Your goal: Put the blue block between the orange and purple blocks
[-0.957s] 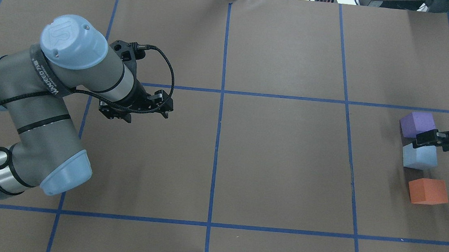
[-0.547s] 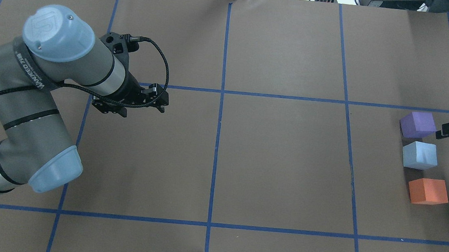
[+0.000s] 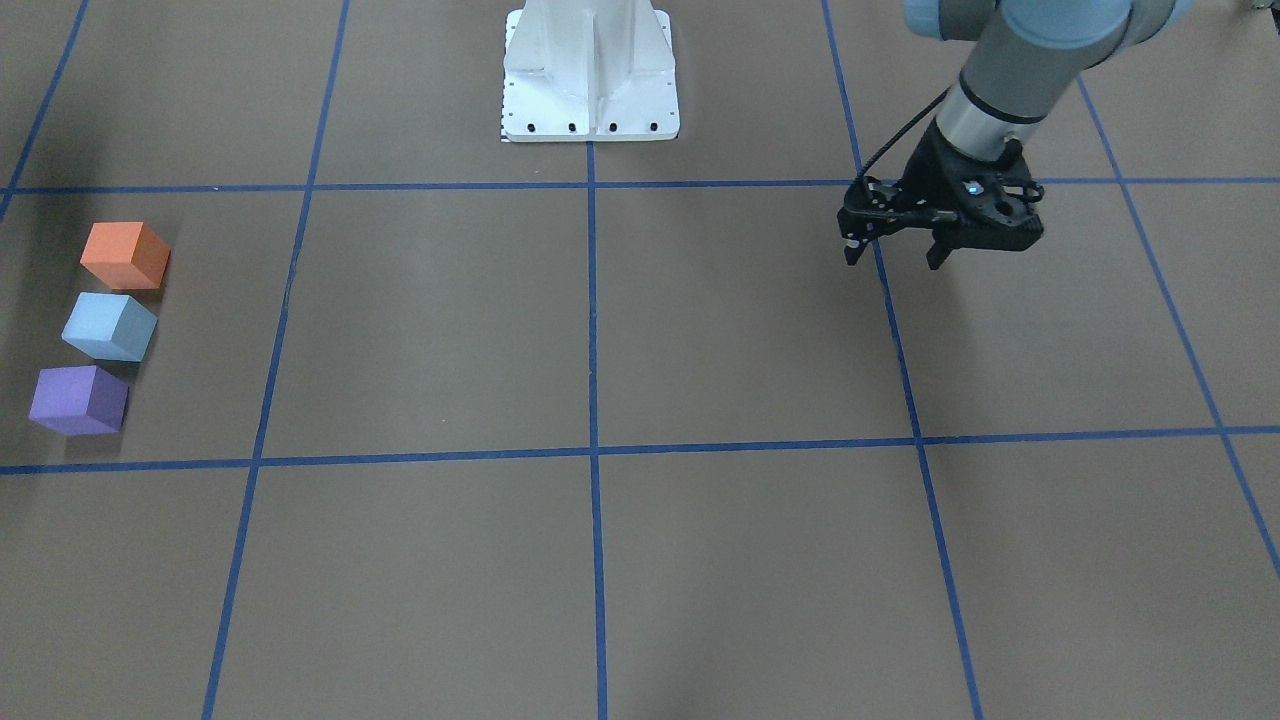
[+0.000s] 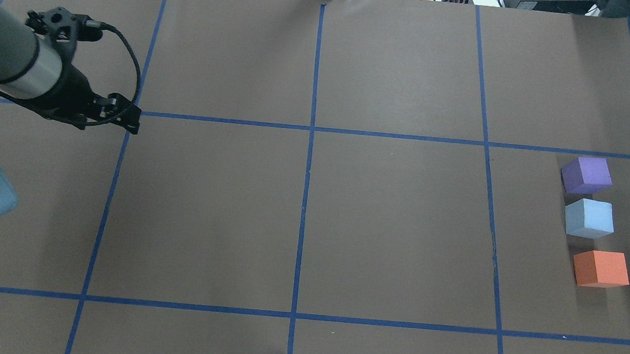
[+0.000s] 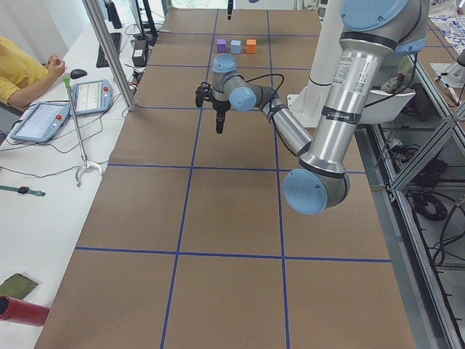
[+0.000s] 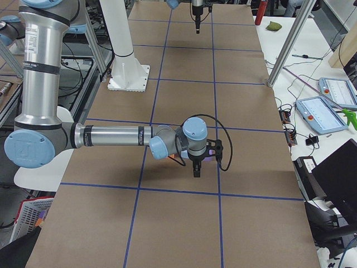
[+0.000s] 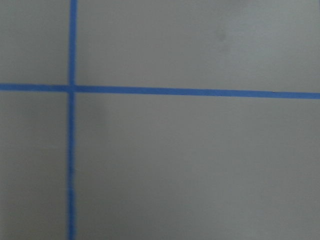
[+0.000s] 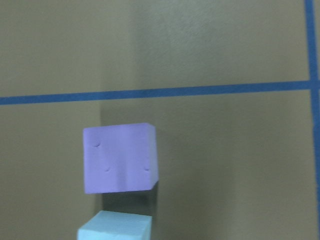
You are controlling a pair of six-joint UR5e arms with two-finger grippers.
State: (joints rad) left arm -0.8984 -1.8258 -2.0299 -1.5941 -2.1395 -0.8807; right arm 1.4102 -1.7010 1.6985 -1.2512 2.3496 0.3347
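Observation:
The blue block (image 4: 589, 218) sits on the table between the purple block (image 4: 586, 174) and the orange block (image 4: 602, 269), the three in a row at the right side. The front view shows the same row: orange (image 3: 125, 255), blue (image 3: 110, 326), purple (image 3: 78, 400). My left gripper (image 4: 126, 118) is open and empty, far away over the left side; it also shows in the front view (image 3: 893, 258). My right gripper (image 6: 195, 167) shows only in side views, near the blocks; I cannot tell its state. The right wrist view shows the purple block (image 8: 120, 158) and the blue block's top (image 8: 115, 227).
Blue tape lines (image 4: 310, 128) divide the brown table cover into squares. The robot's white base plate (image 3: 590, 75) stands at the table's near edge. Operator tablets (image 5: 43, 116) lie on a side bench beyond the table.
My right gripper has drawn back from beside the blue block and left the overhead view at the right. My left arm has swung back to the left. The blocks have not moved.

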